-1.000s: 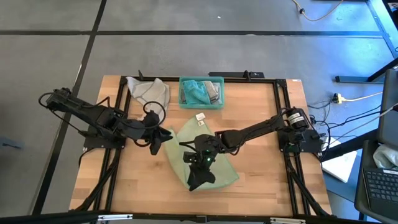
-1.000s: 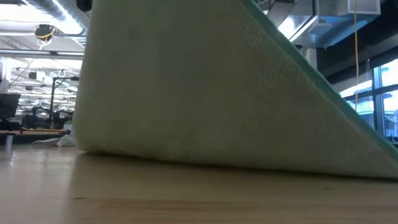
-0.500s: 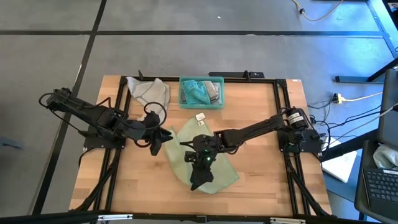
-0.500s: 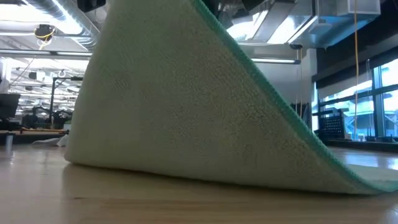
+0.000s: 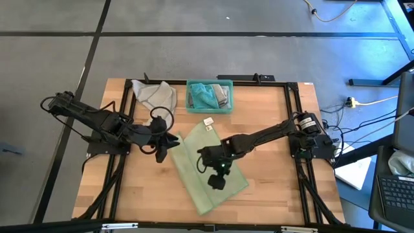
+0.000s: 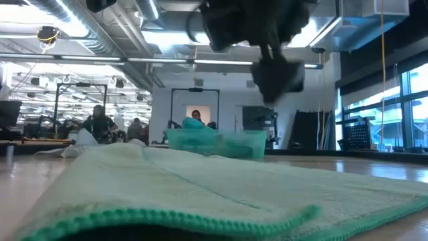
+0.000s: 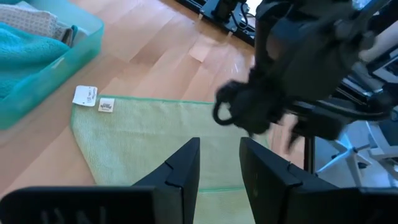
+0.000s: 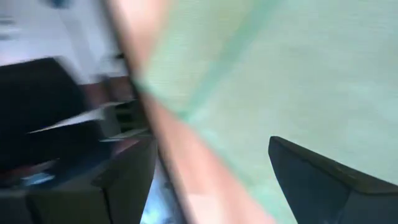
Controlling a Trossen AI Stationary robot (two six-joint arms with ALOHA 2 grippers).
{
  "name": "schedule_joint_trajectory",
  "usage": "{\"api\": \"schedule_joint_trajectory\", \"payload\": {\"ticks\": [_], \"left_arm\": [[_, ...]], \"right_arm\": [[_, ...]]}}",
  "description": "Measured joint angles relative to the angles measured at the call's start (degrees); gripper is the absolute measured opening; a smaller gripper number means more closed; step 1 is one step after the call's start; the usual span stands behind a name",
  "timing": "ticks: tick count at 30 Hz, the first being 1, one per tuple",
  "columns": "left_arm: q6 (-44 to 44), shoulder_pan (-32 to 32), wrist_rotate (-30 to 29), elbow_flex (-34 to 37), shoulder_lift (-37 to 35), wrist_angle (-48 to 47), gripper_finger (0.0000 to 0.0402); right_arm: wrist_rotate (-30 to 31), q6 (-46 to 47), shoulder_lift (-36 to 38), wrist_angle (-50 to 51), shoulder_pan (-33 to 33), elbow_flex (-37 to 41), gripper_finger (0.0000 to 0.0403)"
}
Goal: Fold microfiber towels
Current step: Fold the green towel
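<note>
A pale green towel (image 5: 208,169) lay folded flat at the lower centre of the bench (image 5: 278,188), its white tag (image 5: 208,122) toward the teal bin (image 5: 209,97) above. The right claw (image 5: 217,180) hovered over it, wide open and empty. The left claw (image 5: 169,144) hung partly open high above the bench near the towel's upper-left edge; it was empty. A good next fold would need aligned corners pinched and edges matched.

A pale green towel (image 5: 206,169) lies flat, the right claw (image 5: 216,180) apparently open above it.
</note>
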State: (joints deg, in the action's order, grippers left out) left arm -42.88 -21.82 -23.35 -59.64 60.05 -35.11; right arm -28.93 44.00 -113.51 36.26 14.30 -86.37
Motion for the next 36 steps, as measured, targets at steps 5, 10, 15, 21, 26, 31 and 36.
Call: {"api": "schedule_joint_trajectory", "payload": {"ticks": [5,10,15,21,26,31,36], "left_arm": [[1.1,0.0,0.0,0.0,0.0,0.0,0.0108],[1.4,0.0,0.0,0.0,0.0,0.0,0.0108],[0.1,0.0,-0.5,0.0,0.0,0.0,0.0108],[-0.4,0.0,0.2,0.0,0.0,-0.1,0.0108],[-0.5,0.0,0.2,0.0,0.0,0.0,0.0108],[-0.6,0.0,-0.1,0.0,0.0,-0.1,0.0108],[-1.4,0.2,-5.4,0.9,1.6,-1.3,0.0108]], "right_arm": [[13.3,-3.7,0.0,11.2,0.0,0.0,0.0312],[21.2,-1.0,0.0,14.6,-0.6,3.4,0.0311],[17.3,3.4,-0.1,9.1,0.0,11.4,0.0297],[15.8,-0.4,0.3,12.9,4.1,13.5,0.0268],[20.3,-5.6,0.0,23.0,7.7,14.2,0.0251],[13.4,-5.3,0.2,25.6,9.7,18.1,0.024],[14.7,-3.5,2.1,26.8,11.4,19.0,0.0229]]}}
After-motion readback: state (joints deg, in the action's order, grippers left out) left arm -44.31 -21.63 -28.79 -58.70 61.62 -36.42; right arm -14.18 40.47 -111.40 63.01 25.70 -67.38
